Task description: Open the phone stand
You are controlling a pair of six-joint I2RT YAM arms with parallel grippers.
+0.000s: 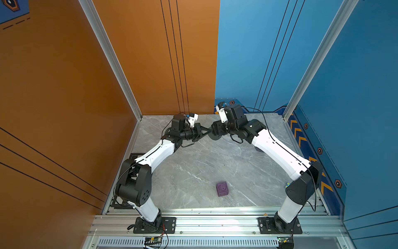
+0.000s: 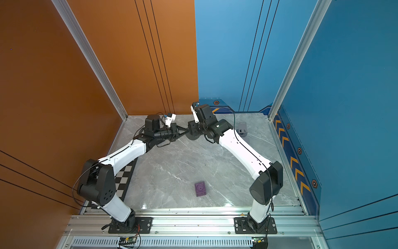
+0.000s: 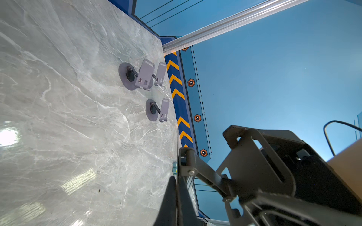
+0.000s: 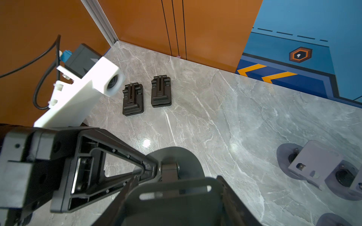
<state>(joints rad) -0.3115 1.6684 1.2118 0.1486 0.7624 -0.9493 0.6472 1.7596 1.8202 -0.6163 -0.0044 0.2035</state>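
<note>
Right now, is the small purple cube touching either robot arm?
No, the purple cube sits alone on the marble tabletop.

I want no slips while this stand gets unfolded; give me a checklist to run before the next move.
1. Left gripper shut on the phone stand at its base: ok.
2. Right gripper clamps its plate: ok.
3. Plate fully swung open: cannot tell.
4. Grey stands apart from the held one: ok.
5. Black folded stands apart too: ok.
6. Purple cube far from both grippers: ok.
</note>
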